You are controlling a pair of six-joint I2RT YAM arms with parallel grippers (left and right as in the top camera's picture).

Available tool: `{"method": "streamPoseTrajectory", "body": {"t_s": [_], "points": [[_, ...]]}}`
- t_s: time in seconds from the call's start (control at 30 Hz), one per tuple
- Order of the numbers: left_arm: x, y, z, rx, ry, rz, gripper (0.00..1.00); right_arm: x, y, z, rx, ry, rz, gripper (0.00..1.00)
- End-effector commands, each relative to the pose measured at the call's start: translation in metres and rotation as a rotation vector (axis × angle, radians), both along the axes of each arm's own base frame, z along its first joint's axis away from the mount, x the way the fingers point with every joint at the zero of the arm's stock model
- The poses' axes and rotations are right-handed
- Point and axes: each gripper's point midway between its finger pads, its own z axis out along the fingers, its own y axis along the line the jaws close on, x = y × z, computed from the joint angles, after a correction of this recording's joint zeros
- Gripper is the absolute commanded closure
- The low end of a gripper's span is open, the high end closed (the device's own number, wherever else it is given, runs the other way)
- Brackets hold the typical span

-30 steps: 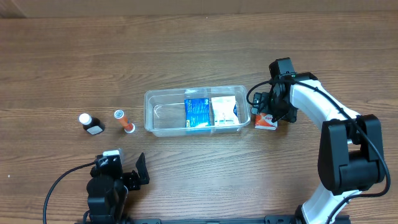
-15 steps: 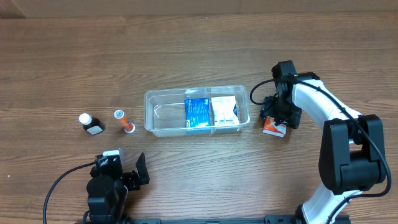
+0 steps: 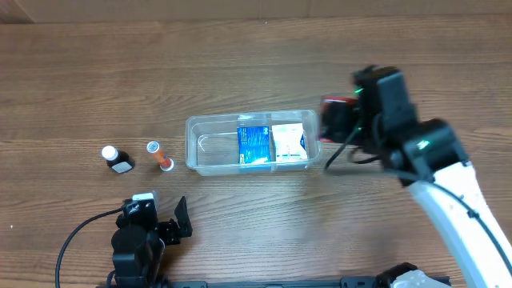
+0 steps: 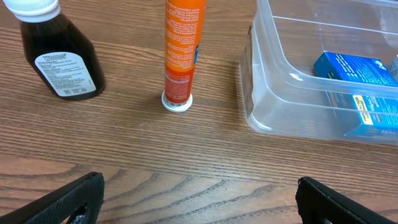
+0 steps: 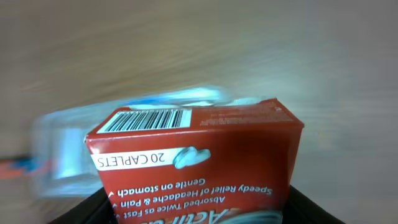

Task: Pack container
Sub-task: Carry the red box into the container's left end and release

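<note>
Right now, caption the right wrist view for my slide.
Right gripper shut on a red caplet box, blurred container behind it.

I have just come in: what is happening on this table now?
The right gripper is shut on a red cardboard box of caplets, held above the table by the right end of the clear plastic container. A blue box and a white box lie inside. The left gripper is open, near a dark bottle and an orange tube.
</note>
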Motion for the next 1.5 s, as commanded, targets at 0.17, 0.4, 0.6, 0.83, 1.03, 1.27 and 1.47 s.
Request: {"method": "streamPoseTrajectory", "body": {"t_s": [0.17, 0.4, 0.6, 0.83, 1.03, 1.27, 1.47], "points": [[0.001, 0.001, 0.001, 0.017, -0.01, -0.004, 0.0, 0.015, 0.183, -0.075, 0.076, -0.012, 0.327, 0.35], [0.001, 0.001, 0.001, 0.017, -0.009, -0.004, 0.0, 0.01, 0.211, -0.144, 0.064, 0.116, 0.375, 0.34], [0.001, 0.001, 0.001, 0.017, -0.01, -0.004, 0.0, 0.009, 0.219, -0.142, 0.113, 0.129, 0.349, 0.3], [0.001, 0.001, 0.001, 0.017, -0.01, -0.004, 0.0, 0.01, 0.22, -0.151, 0.11, 0.144, 0.331, 0.23], [0.001, 0.001, 0.001, 0.017, -0.01, -0.004, 0.0, 0.017, 0.216, -0.167, 0.07, 0.149, 0.309, 0.21], [0.001, 0.001, 0.001, 0.017, -0.01, -0.004, 0.0, 0.029, 0.209, -0.149, 0.015, 0.115, 0.31, 0.26], [0.001, 0.001, 0.001, 0.017, -0.01, -0.004, 0.0, 0.027, 0.215, -0.135, -0.006, 0.078, 0.387, 0.37]]}}
